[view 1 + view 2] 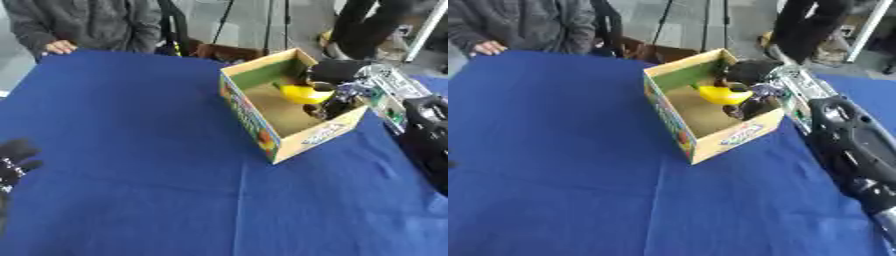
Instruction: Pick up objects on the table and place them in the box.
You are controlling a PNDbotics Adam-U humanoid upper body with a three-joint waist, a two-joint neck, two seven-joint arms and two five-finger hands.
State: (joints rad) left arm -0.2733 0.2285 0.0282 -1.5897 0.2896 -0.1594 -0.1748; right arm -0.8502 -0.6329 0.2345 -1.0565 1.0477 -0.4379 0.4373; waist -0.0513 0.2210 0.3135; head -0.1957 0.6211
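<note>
An open cardboard box [250,116] with colourful printed sides stands right of centre on the blue table [131,150]. My right hand [337,75] reaches in over the box's far right wall, with its fingers [336,104] curled down inside. It holds a yellow curved object [304,93] just above the brown box floor. My left hand [12,159] hovers above the table at the left edge of the left eye view, away from the box, with relaxed fingers and nothing in it.
My right forearm [855,145] runs along the table's right side, from the lower right corner up to the box. The table's far edge [131,52] lies just behind the box, with dark stand legs beyond it.
</note>
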